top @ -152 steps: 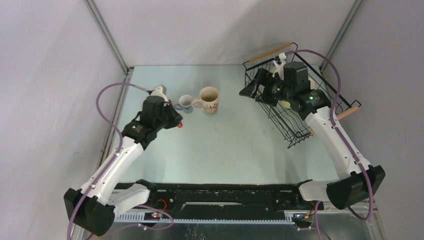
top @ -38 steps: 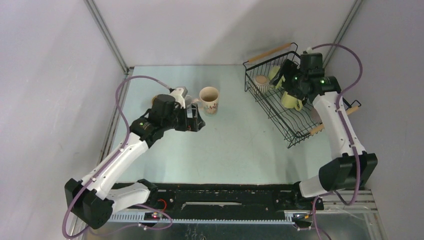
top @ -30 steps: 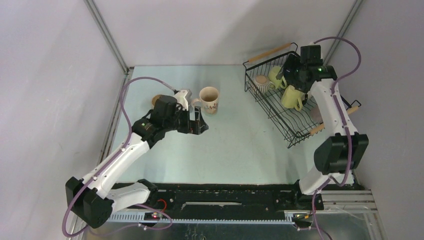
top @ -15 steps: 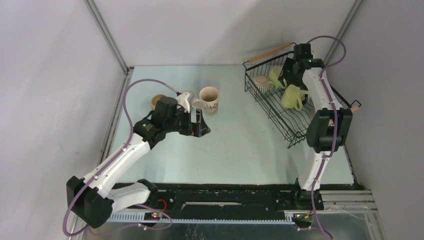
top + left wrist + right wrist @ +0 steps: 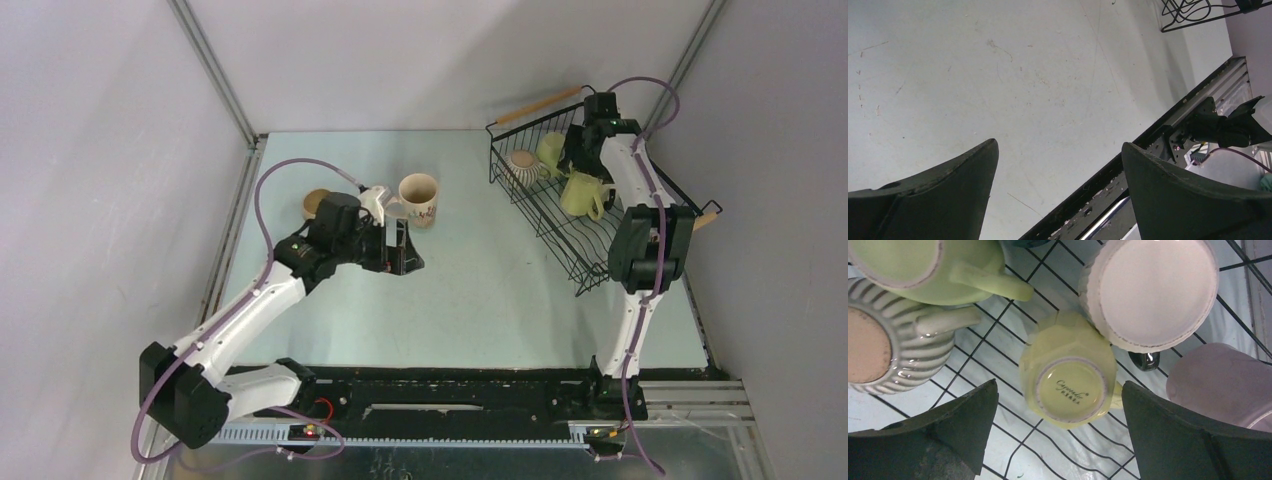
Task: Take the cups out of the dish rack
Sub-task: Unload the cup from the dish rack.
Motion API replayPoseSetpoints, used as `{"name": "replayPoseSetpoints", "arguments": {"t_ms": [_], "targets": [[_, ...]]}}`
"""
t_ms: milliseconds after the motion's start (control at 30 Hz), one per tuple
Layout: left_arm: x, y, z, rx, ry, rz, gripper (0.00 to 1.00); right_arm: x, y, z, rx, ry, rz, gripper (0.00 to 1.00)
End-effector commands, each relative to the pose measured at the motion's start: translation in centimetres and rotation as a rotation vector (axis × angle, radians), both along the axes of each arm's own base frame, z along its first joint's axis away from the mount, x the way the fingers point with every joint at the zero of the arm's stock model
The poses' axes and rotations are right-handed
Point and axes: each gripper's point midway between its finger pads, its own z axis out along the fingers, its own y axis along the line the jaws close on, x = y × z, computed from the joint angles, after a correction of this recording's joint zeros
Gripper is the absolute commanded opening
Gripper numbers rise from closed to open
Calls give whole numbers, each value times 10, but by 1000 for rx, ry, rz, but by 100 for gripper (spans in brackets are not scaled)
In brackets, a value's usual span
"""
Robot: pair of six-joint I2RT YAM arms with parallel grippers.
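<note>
unloading is partway done, by the look of it. a cream floral-printed mug and a tan cup stand on the pale green table, near the left gripper. its jaws are spread wide with nothing between them, only bare tabletop below.

the black wire dish rack with light wooden bar handles sits at the far right and holds at least five cups. the right gripper hangs over it, parted and empty, straddling a pale yellow-green cup that rests upside down on the wires, stamped base up. around that cup are a ribbed beige mug, a second yellow-green mug, a white upturned cup that appears to touch it, and a mauve-pink cup just beside.

the step in hand looks like the reach for that middle cup. the next move, i judge, calls for a straight descent and a close across its body. the fingers will need to stay clear of the neighbours' handles and of the white cup crowding it.
</note>
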Motion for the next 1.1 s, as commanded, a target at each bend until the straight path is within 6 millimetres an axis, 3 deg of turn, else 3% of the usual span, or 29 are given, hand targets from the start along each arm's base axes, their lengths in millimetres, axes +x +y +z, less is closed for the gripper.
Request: {"name": "replayPoseSetpoints", "arguments": {"t_ms": [0, 367, 800, 1067], "targets": [[-3, -5, -4, -13, 2, -37, 100, 8, -13, 4, -21, -22, 1, 100], [0, -4, -11, -2, 21, -29, 100, 9, 8, -20, 97, 6, 23, 100], [1, -4, -15, 6, 30, -28, 100, 1, 45, -12, 186, 7, -12, 100], [0, -4, -17, 9, 36, -29, 100, 7, 21, -27, 50, 42, -9, 100]]}}
